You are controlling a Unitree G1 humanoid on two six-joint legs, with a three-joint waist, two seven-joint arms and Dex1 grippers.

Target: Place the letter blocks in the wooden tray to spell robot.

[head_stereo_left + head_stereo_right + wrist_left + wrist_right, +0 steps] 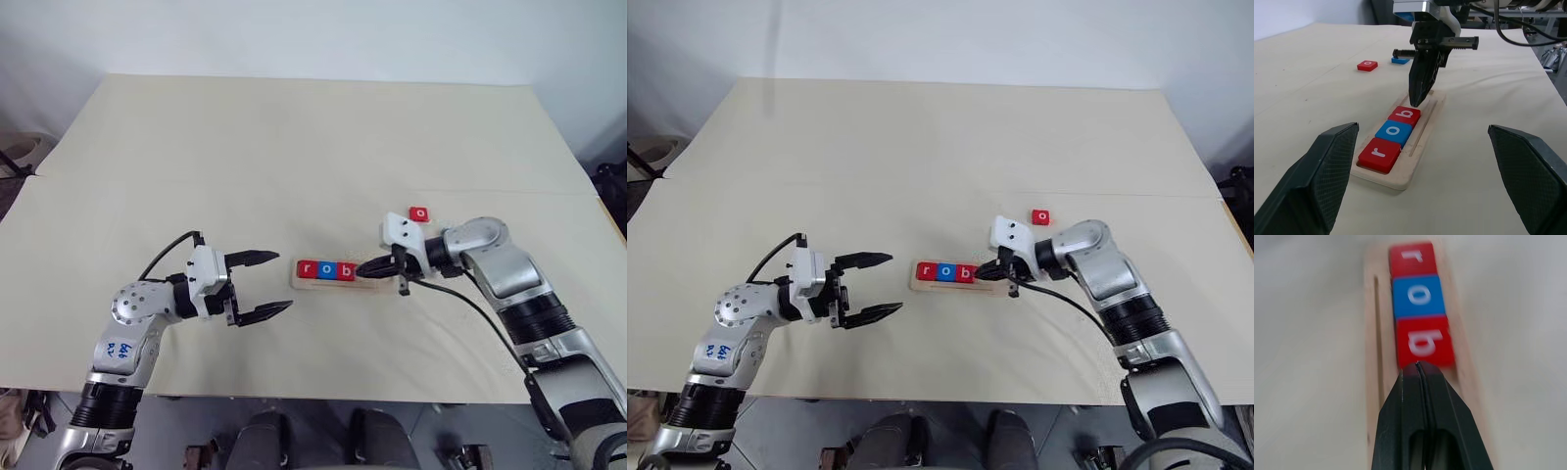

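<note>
The wooden tray [333,286] lies at mid-table with three letter blocks in its left part: red r [306,269], blue o [325,270], red b [345,271]. My right gripper [364,266] is shut with nothing in it; its tip hovers over the bare tray just right of the b [1422,340]. A loose red o block [419,212] lies on the table behind the right wrist. A blue block [1399,60] lies near it, its letter hidden. My left gripper [284,281] stands open and empty, left of the tray and pointing at it.
The cream table [294,147] stretches wide behind and to both sides of the tray. Its front edge runs just below both arms. A black cable [470,304] hangs along the right forearm.
</note>
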